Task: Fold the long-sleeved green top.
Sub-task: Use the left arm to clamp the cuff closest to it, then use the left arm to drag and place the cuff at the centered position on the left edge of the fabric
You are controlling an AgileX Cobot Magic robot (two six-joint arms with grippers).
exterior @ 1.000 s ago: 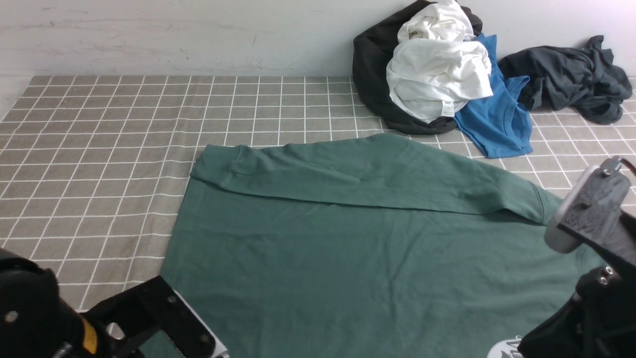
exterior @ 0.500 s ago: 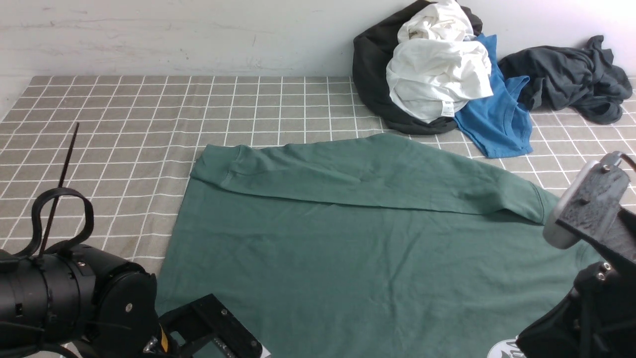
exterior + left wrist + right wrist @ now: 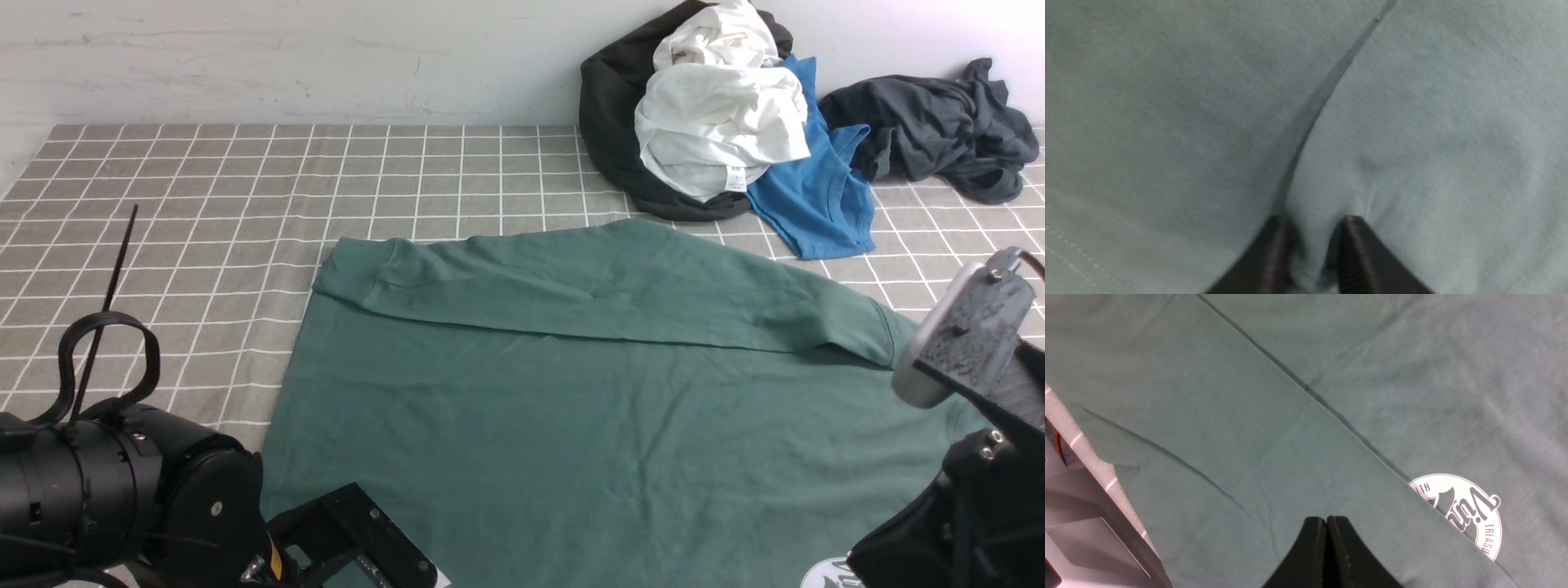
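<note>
Tablecloth [image 3: 188,204] under the green long-sleeved top [image 3: 490,425]; left gripper [image 3: 1310,249] pinches a ridge between its fingertips, probably to lift it; right gripper [image 3: 1327,522] clenched beside the logo [image 3: 1470,510].

Open passage lies over the checked surface [image 3: 188,212] at the upper left of the frame. At the upper right, the piled white cloth [image 3: 718,122], blue cloth [image 3: 829,188] and dark grey garment [image 3: 935,126] stand in the way, backed by the wall [image 3: 326,57].

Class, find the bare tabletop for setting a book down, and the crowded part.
Bare: the checked cloth left of the green top. Crowded: the far right, where black, white, blue and dark grey garments bunch.
</note>
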